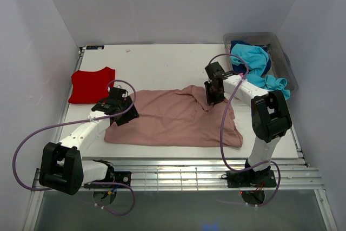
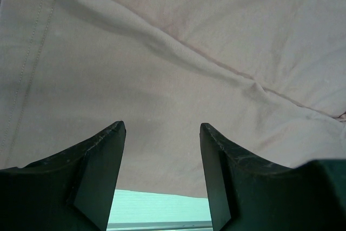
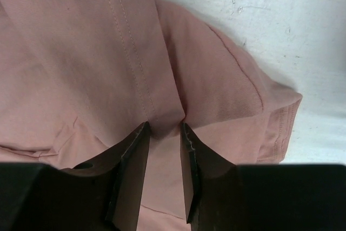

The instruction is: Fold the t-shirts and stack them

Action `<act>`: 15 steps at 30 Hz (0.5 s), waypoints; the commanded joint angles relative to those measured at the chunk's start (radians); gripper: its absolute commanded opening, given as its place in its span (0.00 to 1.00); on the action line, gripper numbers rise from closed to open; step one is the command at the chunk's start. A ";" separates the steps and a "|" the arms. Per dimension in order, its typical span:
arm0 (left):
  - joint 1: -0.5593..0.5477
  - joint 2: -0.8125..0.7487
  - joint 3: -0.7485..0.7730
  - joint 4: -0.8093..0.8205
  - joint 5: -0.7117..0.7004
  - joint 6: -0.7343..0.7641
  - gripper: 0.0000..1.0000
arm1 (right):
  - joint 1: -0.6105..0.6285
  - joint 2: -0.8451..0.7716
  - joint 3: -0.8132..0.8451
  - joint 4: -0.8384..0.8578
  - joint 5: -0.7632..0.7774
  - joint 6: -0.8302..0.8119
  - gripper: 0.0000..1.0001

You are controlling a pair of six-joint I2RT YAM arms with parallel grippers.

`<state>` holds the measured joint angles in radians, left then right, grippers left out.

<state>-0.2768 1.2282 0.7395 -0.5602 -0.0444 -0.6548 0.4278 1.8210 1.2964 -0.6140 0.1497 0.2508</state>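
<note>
Top external view: the dusty-pink t-shirt (image 1: 178, 118) lies spread across the middle of the white table (image 1: 162, 63), plain side up with no print showing. This is probably the layout for a fold. The red t-shirt (image 1: 92, 85) rests at the far left of the table, apart from the pink one, as a compact folded square. It most likely marks the stack position. The clear bin (image 1: 285, 63) stands at the far right corner and holds the unfolded supply: a turquoise t-shirt (image 1: 251, 58) bunched on top and spilling over the near rim, with a navy t-shirt (image 1: 236, 44) partly visible beneath it. The left hand (image 1: 120, 113) sits at the left edge of the pink garment. The right hand (image 1: 212, 97) sits on the far edge, by the raised bump of cloth there. Working from opposite sides, the two arms could lift or tension the cloth evenly.

Left wrist view: the left hand (image 2: 162, 133) has its fingers spread wide over smooth pink cloth, with nothing between them. A stitched hem runs up the left side, and the table edge shows below the cloth. The position suits a grasp near that edge that has not yet been made.

Right wrist view: the right hand (image 3: 165, 131) has its fingers drawn close on a narrow ridge of pink cloth carrying a double-stitched seam. The rounded sleeve end lies just beside it on bare table. Pinching at a seam gives a firmer hold than the plain cloth would.
</note>
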 commanded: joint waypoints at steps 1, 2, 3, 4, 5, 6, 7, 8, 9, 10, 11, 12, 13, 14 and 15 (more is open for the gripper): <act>0.007 -0.027 -0.012 0.009 -0.005 0.000 0.68 | 0.006 -0.016 -0.020 0.010 -0.016 0.015 0.36; 0.007 -0.030 -0.012 0.006 -0.006 0.000 0.68 | 0.006 -0.003 -0.022 0.014 -0.015 0.016 0.36; 0.005 -0.035 -0.012 0.005 -0.008 0.000 0.68 | 0.006 0.004 -0.028 0.016 -0.015 0.016 0.36; 0.005 -0.038 -0.012 0.002 -0.009 0.000 0.68 | 0.006 0.015 -0.031 0.020 -0.012 0.018 0.36; 0.007 -0.041 -0.009 -0.001 -0.011 0.000 0.68 | 0.006 0.020 -0.034 0.028 -0.013 0.018 0.36; 0.007 -0.044 -0.009 -0.003 -0.012 0.000 0.68 | 0.006 0.026 -0.034 0.031 -0.015 0.018 0.36; 0.007 -0.050 -0.006 -0.006 -0.017 0.000 0.68 | 0.006 0.034 -0.034 0.033 -0.015 0.021 0.36; 0.007 -0.055 -0.006 -0.009 -0.018 0.000 0.68 | 0.006 0.035 -0.035 0.036 -0.015 0.021 0.29; 0.007 -0.058 -0.005 -0.010 -0.021 0.001 0.68 | 0.006 0.035 -0.032 0.043 -0.015 0.021 0.24; 0.007 -0.065 -0.005 -0.013 -0.026 0.001 0.68 | 0.006 0.031 -0.029 0.045 -0.010 0.021 0.17; 0.007 -0.067 -0.008 -0.017 -0.028 0.003 0.68 | 0.006 0.028 -0.023 0.043 -0.007 0.021 0.08; 0.007 -0.068 -0.009 -0.017 -0.028 0.003 0.68 | 0.006 0.023 -0.014 0.037 -0.004 0.019 0.08; 0.007 -0.070 -0.011 -0.018 -0.026 0.003 0.68 | 0.008 0.011 0.006 0.036 0.001 0.016 0.08; 0.005 -0.072 -0.012 -0.021 -0.026 0.003 0.68 | 0.009 0.006 0.021 0.033 0.001 0.010 0.08; 0.007 -0.073 -0.018 -0.020 -0.025 0.001 0.68 | 0.014 0.000 0.036 0.027 0.004 -0.004 0.08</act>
<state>-0.2768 1.1873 0.7280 -0.5743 -0.0559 -0.6548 0.4305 1.8542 1.2747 -0.5964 0.1432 0.2600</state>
